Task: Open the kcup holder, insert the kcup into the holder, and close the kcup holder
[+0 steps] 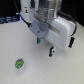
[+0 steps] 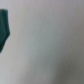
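Where the pale table [image 1: 45,67] spreads, the kcup [image 1: 19,63] sits.

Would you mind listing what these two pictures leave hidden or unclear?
- The kcup holder: mostly hidden behind the gripper in the exterior view, so its drawers cannot be judged.
- The kcup: too small in the exterior view to read its lid pattern.
- Wrist view: blurred pale table; a dark green shape cut off by the edge, a gripper finger.
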